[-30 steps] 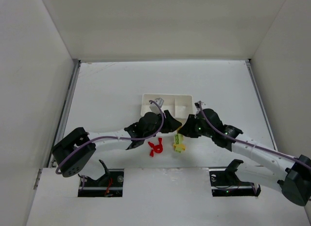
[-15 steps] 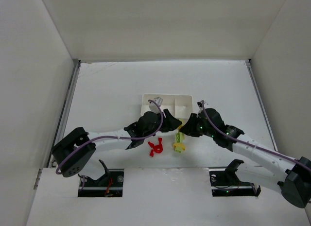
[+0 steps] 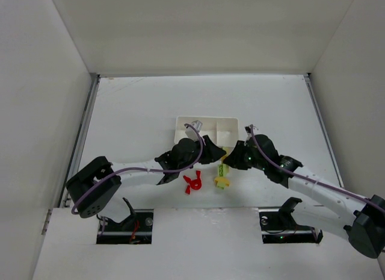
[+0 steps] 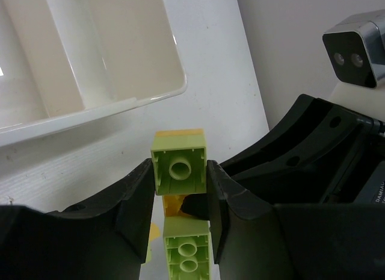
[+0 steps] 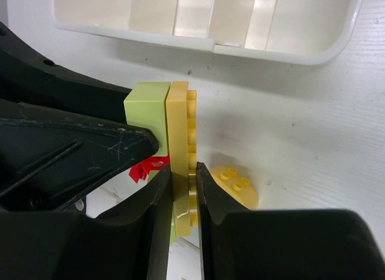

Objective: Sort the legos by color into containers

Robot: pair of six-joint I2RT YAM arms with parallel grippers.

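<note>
Three joined legos [image 3: 222, 168] are held just near the tray [image 5: 198, 44]: the left gripper [image 4: 178, 171] clamps a light green brick [image 5: 146, 102], the right gripper [image 5: 180, 183] clamps the yellow plate [image 5: 178, 111] on its right, so separation likely runs left-right.

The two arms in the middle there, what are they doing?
The left hand pinches a green brick; the right hand pinches the yellow brick stuck to it, near the tray, probably to pull them apart. A red piece and a yellow piece lie on the table.
</note>
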